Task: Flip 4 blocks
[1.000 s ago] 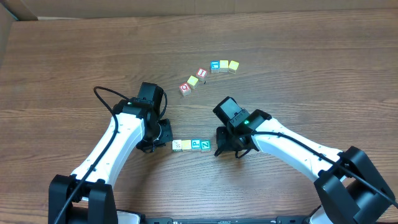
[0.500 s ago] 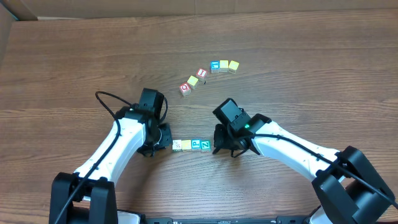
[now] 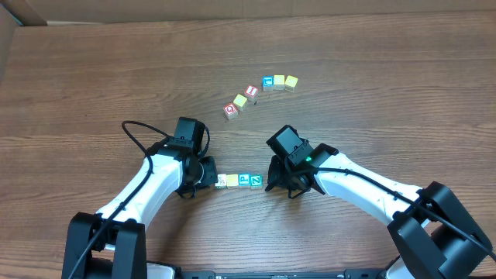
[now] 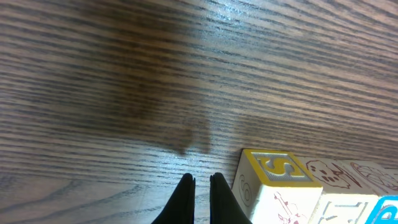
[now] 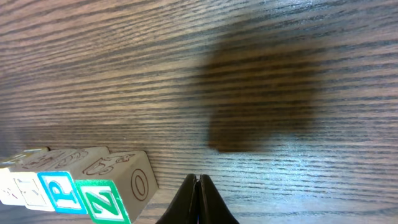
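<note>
Fingers (image 4: pixel 185 200) of your left gripper (image 4: pixel 201 186) were all but pressed together and held nothing. Their tips sat low over the table (image 4: pixel 124 74), just beside the end block (image 4: pixel 273 177) of the row. Your right gripper (image 5: pixel 198 190) was also clamped on air, just off the Z block (image 5: pixel 102 202) at the row's other end. The four blocks (image 3: pixel 238 180) lay in a tight line, side by side and touching, between your two grippers and nearer the arm bases. The other cubes (image 3: pixel 260 91) sat well apart, farther out.

I judged you to be at the approach: both tips were lined up on the row's ends, and no block was tilted or lifted. Whether any had already been turned, I could not tell from their faces.

For the next move you needed to keep both grippers shut and press the row together from both ends. With the blocks packed so tightly, you needed to work from both ends, slowly, so the row stayed together
</note>
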Motion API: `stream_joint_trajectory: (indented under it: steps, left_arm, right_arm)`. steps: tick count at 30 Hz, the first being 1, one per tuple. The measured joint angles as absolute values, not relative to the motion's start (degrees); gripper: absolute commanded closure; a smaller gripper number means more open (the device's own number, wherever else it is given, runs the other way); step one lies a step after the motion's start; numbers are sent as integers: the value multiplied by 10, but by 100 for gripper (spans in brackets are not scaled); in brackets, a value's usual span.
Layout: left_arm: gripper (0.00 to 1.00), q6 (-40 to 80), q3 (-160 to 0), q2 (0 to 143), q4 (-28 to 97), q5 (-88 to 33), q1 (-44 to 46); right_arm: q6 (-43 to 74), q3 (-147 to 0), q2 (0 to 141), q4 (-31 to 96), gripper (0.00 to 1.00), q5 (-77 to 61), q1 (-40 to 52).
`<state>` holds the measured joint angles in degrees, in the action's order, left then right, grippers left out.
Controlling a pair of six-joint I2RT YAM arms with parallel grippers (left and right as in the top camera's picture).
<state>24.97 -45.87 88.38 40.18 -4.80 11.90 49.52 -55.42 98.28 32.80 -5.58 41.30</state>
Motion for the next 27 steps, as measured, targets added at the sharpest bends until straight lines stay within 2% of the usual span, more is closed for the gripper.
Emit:
stream_joint_trajectory:
  steps: [27]
  left_arm:
    - [96, 252, -458, 884, 405, -77, 119]
  right_arm:
    - [510, -547, 983, 291, 96, -97, 436]
